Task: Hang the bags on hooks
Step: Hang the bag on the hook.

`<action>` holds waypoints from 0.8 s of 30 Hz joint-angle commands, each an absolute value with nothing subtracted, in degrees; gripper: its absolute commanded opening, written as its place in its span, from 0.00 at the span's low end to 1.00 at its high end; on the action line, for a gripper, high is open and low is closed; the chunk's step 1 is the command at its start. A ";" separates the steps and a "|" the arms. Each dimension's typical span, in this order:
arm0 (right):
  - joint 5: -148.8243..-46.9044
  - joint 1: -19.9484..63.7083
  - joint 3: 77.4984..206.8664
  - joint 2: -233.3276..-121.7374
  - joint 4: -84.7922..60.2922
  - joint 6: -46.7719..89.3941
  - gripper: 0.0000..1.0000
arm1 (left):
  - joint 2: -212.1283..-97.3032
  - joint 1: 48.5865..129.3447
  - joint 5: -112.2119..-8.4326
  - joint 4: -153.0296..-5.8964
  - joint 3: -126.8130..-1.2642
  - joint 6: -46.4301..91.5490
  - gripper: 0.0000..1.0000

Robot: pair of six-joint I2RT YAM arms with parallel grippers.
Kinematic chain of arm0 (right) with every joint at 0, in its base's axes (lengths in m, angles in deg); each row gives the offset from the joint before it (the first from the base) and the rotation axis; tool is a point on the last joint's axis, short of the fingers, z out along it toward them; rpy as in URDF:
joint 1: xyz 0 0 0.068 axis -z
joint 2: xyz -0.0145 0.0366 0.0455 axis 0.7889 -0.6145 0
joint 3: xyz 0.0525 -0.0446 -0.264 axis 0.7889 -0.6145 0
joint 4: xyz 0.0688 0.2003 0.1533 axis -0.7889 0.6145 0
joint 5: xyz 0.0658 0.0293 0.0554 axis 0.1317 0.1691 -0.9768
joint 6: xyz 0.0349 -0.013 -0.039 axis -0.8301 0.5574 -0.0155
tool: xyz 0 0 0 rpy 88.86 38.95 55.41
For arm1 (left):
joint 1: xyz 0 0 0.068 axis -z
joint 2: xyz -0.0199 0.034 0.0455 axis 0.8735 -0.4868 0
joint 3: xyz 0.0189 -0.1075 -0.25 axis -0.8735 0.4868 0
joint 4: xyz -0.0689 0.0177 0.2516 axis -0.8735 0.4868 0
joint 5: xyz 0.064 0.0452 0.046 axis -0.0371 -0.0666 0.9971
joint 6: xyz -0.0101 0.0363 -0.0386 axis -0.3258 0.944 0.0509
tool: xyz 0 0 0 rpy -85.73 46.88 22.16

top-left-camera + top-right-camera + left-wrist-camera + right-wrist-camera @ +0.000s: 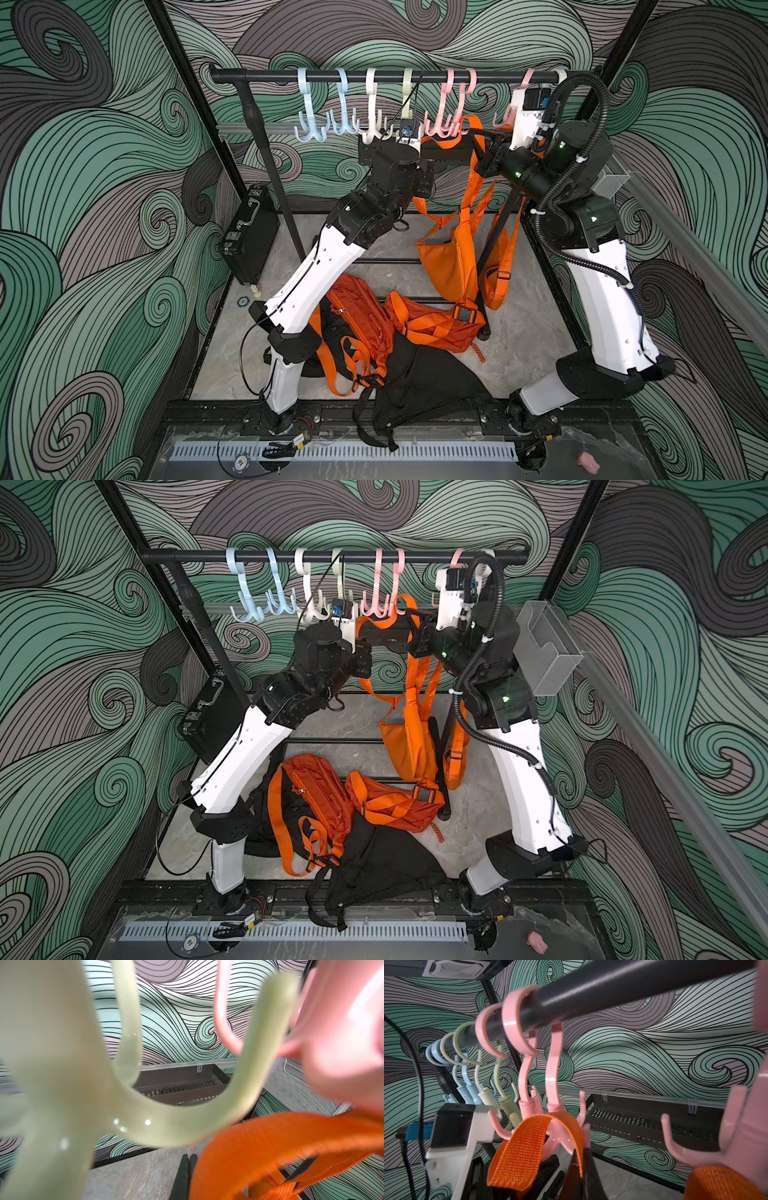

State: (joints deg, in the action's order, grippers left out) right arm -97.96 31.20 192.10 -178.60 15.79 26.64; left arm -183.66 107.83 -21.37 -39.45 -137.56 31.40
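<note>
I am finishing the hanging step: the strap (529, 1147) is lying over a pink hook (556, 1138), with the bag (449, 257) dangling beneath. The right gripper (580, 1169) is pinching the strap; the left gripper (188, 1165) is clenched beside it. Next, I am judging: let go and retreat without snagging.

The left arm (307, 270) rises from its base at the front, bends at the elbow and reaches up and inward. Its wrist turns the left gripper (461, 151) sideways toward the other arm, its fingers (184, 1176) pressed together. The right arm (602, 282) stands steeper, folded over at the top. The right gripper (478, 133) points back at the left one, tips close, its fingers (591, 1176) pinched on a strap (525, 1147).
</note>
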 commanded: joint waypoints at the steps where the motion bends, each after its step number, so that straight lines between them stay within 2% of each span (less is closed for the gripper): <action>1: -99.77 31.54 190.75 -175.87 10.40 26.21 0.00 | -181.57 107.54 -19.13 -42.18 -136.45 31.62 0.00; 12: -98.57 31.47 185.76 -172.51 6.08 25.72 0.00 | -177.98 108.24 -20.93 -45.53 -129.80 29.94 0.00; 24: -100.53 31.45 191.96 -178.17 11.07 26.14 0.00 | -184.29 107.30 -21.58 -41.46 -138.77 30.55 0.00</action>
